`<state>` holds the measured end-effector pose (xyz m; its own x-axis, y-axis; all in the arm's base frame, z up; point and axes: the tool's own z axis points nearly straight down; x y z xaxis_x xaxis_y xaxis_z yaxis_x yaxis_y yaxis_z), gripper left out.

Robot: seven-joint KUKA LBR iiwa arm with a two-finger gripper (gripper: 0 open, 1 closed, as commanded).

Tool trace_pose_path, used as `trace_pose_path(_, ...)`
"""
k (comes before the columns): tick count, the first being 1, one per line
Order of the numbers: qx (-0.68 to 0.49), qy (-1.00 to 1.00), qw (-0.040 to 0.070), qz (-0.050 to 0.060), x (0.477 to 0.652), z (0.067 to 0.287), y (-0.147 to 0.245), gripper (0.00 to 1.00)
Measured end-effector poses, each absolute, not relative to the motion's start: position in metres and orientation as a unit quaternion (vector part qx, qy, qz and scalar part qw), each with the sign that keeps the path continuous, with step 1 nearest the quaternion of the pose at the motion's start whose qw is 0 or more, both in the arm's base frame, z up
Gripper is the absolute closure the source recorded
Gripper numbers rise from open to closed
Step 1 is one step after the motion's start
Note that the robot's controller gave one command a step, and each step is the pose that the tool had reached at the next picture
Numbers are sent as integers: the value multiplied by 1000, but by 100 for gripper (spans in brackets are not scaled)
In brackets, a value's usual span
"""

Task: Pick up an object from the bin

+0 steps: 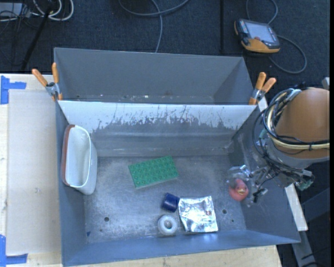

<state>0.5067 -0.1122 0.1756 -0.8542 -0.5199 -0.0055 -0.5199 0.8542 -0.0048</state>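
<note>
Camera view: jaws, open or clamped I cannot tell, at red ball (pixel 239 189) by bin wall (pixel 267 221).

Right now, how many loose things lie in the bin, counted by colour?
White: 2 (dish, tape roll)
Green: 1 (plate)
Blue: 1 (cylinder)
Silver: 1 (foil packet)
Red: 1 (ball)
Total: 6
</note>
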Motion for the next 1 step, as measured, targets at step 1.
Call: trace_pose_path(1,-278,961,4,-3,515,316,-141,100)
